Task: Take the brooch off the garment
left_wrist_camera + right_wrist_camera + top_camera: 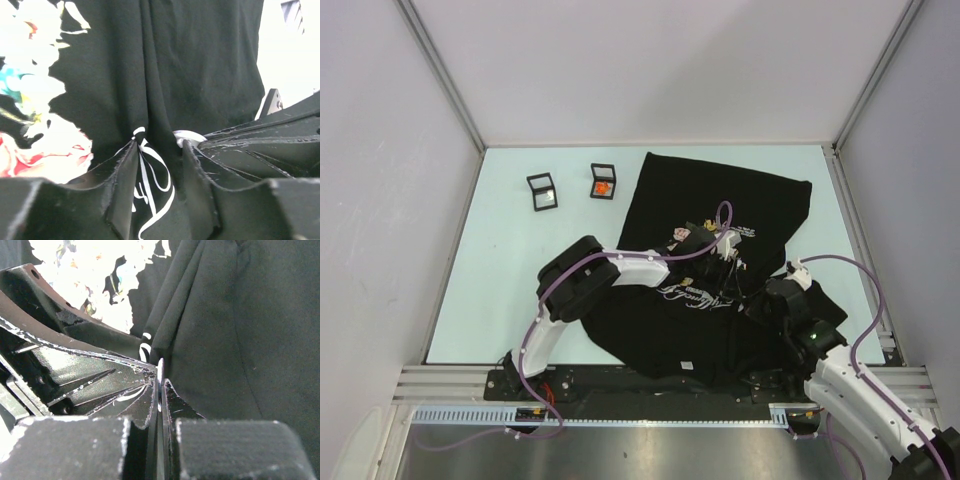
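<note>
**Both arms meet on a pinched fold beside the shirt's print**

The black T-shirt (720, 195) lies spread on the table (520, 290), right of centre. The left gripper (159, 150) reaches across to the printed middle. Its fingers are clenched on a raised ridge of cloth just right of the rose print (45, 150), with the white lettering (150, 185) caught in the fold. Just beside it on the right, the right gripper (161, 385) has its fingers pressed nearly together on what I take for the brooch (160, 367). Only a thin pale sliver of it shows, so its shape and clasp cannot be told.

The cloth is soft and limp and will likely lift and stretch with any pull, so the held fold has to serve as an anchor close to the pin. The brooch looks small, light and stiff, and probably slippery at its rim. A firm hold across its body, drawn along the pin's line rather than straight up, seems least likely to snag or tear the fabric.
</note>
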Robot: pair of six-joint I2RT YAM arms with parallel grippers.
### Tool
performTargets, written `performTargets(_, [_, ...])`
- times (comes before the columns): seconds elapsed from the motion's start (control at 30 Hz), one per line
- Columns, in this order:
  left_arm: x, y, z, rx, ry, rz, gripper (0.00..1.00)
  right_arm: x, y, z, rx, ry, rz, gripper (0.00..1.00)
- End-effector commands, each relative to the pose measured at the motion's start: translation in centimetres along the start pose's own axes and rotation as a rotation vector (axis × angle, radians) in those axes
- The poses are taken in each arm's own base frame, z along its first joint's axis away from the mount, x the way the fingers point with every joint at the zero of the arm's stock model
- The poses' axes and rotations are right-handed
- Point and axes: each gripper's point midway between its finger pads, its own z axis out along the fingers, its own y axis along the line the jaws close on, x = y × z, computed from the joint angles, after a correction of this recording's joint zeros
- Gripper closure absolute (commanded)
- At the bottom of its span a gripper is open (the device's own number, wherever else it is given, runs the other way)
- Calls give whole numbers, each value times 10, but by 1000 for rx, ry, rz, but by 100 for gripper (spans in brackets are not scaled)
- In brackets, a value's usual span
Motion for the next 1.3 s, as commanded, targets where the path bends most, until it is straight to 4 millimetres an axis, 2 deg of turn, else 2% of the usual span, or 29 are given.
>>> performTargets(0.0, [25,20,2,-60,44,-13,59,-27,23,-6,-80,-102,69,100])
performTargets(0.13, [22,17,-1,-44,16,-6,60,-28,17,-9,-61,-114,101,100])
performTargets(0.4, [16,-2,-8,65,-11,-4,39,-21,7,-8,-43,-89,170,100])
performTargets(0.57, [18,-1,-11,72,-8,-16,38,-19,5,-7,-50,-83,180,100])
performTargets(0.7, [23,4,-11,64,4,-25,42,-21,5,-6,-54,-82,188,100])
performTargets(0.83, [27,6,-7,76,22,-34,42,-22,13,-6,-95,-80,181,100])
performTargets(0.93, [21,-2,-9,93,14,-27,36,-21,10,-5,-78,-74,173,100])
performTargets(1.13, [11,-3,-14,83,-11,-27,31,-19,4,-5,-54,-73,149,100])
performTargets(1.27, [13,1,-8,74,12,-39,30,-20,7,-5,-65,-74,147,100])
